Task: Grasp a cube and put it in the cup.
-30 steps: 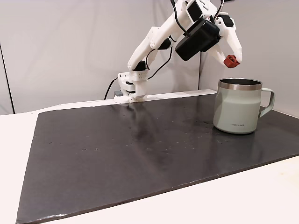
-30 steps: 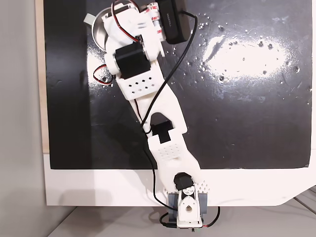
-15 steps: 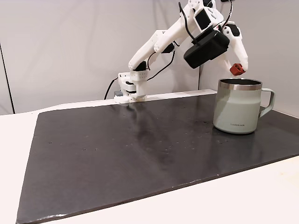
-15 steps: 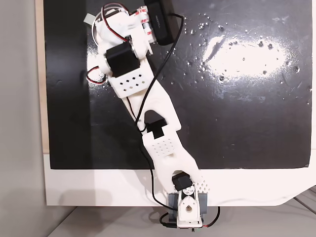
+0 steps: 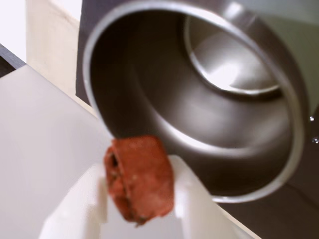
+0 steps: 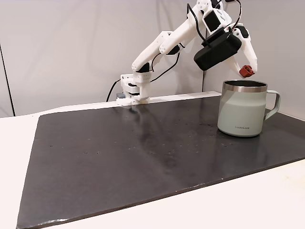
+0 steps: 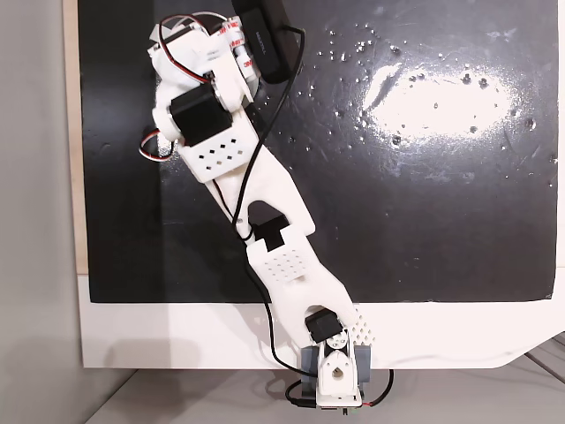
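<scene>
In the wrist view the tiny red-orange cube (image 5: 139,183) sits pinched between the two white fingers (image 5: 192,199) of my gripper (image 5: 139,199), which is shut on it. Just beyond it gapes the steel inside of the cup (image 5: 154,94), seen from above. In a fixed view from the side, the cube (image 6: 246,71) hangs in the gripper (image 6: 247,72) a little above the steel rim of the pale sage-green mug (image 6: 240,112), over its mouth. The mug stands upright at the mat's right, handle pointing right. In a fixed view from above, the arm (image 7: 216,132) covers the cup and cube.
A black mat (image 6: 143,157) covers most of the white table; its middle and left are bare. The arm's base (image 6: 131,90) is clamped at the far edge, with a cable behind it. From above, the base (image 7: 335,375) sits at the bottom edge and the mat (image 7: 424,177) glares.
The arm has swung the gripper and cube rightward in the side view, from over the left part of the mug's mouth to nearer its middle. The mug has not moved.
</scene>
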Controlling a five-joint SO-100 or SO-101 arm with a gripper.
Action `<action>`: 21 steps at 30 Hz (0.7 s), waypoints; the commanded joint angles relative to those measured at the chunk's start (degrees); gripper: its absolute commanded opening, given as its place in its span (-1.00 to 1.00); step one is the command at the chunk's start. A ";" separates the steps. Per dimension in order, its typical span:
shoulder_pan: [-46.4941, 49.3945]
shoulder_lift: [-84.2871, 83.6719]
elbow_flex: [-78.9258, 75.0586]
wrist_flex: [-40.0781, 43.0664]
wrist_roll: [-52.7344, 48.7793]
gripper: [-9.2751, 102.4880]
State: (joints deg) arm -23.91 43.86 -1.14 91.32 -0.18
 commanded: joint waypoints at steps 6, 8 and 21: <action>0.26 1.76 -3.69 0.18 -0.44 -0.47; 0.00 1.76 -3.96 0.35 -0.70 -0.42; -0.97 2.64 -4.22 1.05 -1.23 -0.39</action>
State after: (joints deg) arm -24.61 43.86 -2.02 91.93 -0.88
